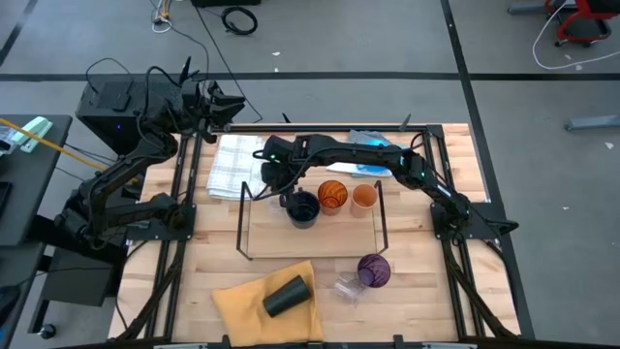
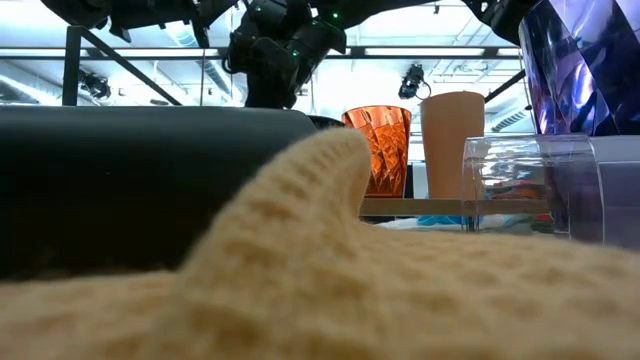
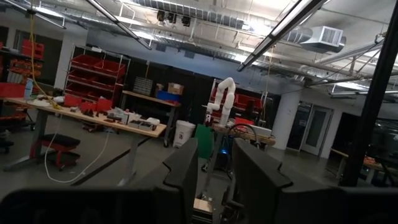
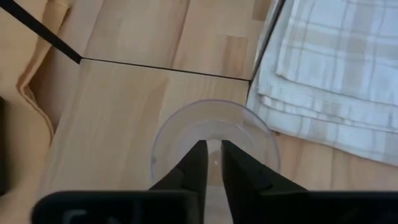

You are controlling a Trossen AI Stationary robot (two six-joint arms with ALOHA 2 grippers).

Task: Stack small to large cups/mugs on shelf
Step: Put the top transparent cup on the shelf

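- Right wrist view: a small clear glass (image 4: 214,140) is held upright above the shelf (image 4: 118,112), its rim pinched between the right gripper (image 4: 213,163) fingers, one inside the wall and one outside.
- In the high view this gripper (image 1: 274,178) hangs over the shelf's (image 1: 262,233) left end, just beside the dark navy mug (image 1: 302,208); the faceted orange cup (image 1: 332,195) and the plain orange cup (image 1: 364,197) follow in a row.
- The step looks like setting the smallest piece at the row's left end; a good release would leave the glass flat on the board, clear of the wire frame, before the fingers part and lift straight up.
- The purple cup (image 1: 374,269), a tipped clear glass (image 1: 347,287) and the black cup (image 1: 287,296) on the yellow cloth (image 1: 242,305) wait at the front.
- The left gripper (image 3: 214,171) is parked off the table's far left, part-open and empty.
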